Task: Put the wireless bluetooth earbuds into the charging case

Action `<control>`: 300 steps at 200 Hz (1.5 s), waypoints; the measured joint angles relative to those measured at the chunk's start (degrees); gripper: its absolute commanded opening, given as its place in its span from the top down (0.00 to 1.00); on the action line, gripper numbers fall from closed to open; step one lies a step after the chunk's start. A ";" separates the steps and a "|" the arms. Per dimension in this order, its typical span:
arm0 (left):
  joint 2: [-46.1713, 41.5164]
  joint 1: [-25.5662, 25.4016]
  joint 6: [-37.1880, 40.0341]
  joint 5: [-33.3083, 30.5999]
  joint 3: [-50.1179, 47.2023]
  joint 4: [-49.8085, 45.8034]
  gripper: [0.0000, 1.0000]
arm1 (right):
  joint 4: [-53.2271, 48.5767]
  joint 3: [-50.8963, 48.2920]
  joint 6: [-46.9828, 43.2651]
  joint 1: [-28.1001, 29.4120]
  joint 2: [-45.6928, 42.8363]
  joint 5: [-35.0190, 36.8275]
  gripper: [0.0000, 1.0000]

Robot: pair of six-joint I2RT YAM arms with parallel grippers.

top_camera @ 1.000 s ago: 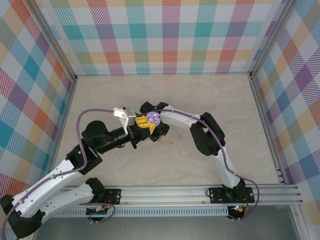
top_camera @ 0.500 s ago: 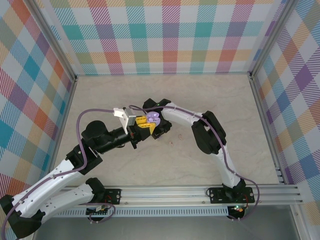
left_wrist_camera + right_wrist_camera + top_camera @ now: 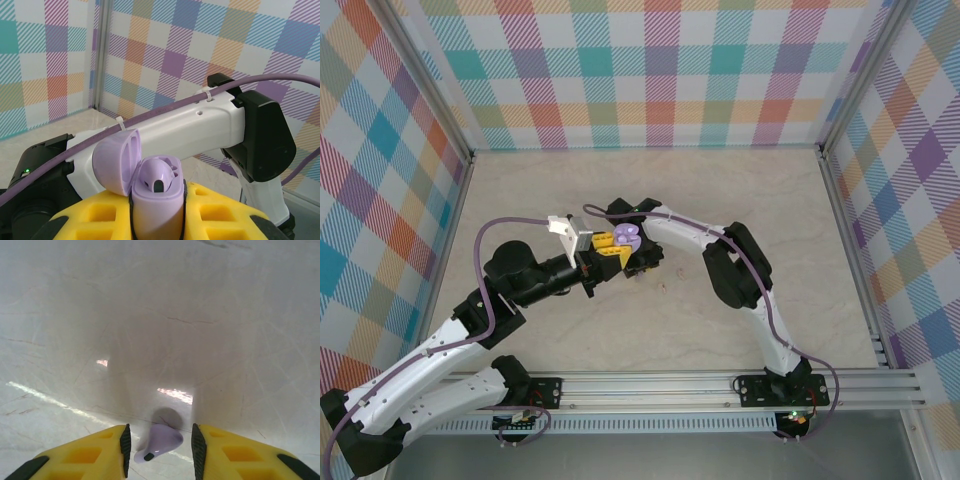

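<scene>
The right gripper (image 3: 159, 432) has nudged toward 4 o'clock of the open charging case (image 3: 159, 197), its jaws spread around a purple earbud (image 3: 159, 441) on the table (image 3: 160, 315), while the left gripper (image 3: 156, 220) stays pinching the case, so pickup likely comes next.

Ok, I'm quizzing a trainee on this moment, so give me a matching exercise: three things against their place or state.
1. charging case
2. purple earbud
3. left gripper

A. between the right gripper's yellow fingers
B. lid flipped open
C. shut on the charging case

Pairs: 1-B, 2-A, 3-C.
</scene>
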 measured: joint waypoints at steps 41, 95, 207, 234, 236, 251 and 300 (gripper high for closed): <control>0.00 0.00 0.00 0.00 -0.02 0.00 0.98 | -0.07 -0.59 3.52 0.11 0.00 0.85 0.65; 0.00 0.00 0.00 0.00 -0.02 0.00 0.98 | 0.20 -0.79 5.05 0.85 0.00 0.81 0.70; 0.07 0.00 0.00 -0.44 -0.04 0.00 0.98 | 3.34 -3.50 6.34 0.85 -1.40 1.79 0.81; 0.07 0.00 0.00 -1.05 -0.09 -0.02 0.98 | 6.64 -7.04 6.38 0.68 -3.50 1.86 0.82; 0.07 0.00 0.00 -1.05 -0.09 -0.02 0.98 | 6.97 -7.39 6.40 0.61 -3.72 1.86 0.82; 0.20 0.00 -0.17 -2.01 -0.09 -0.07 0.99 | 9.14 -10.80 6.64 0.11 -5.88 1.42 0.82; 3.08 0.00 -1.01 -8.04 -0.09 -2.80 1.00 | 17.31 -23.41 8.13 -4.81 -14.84 -3.02 0.82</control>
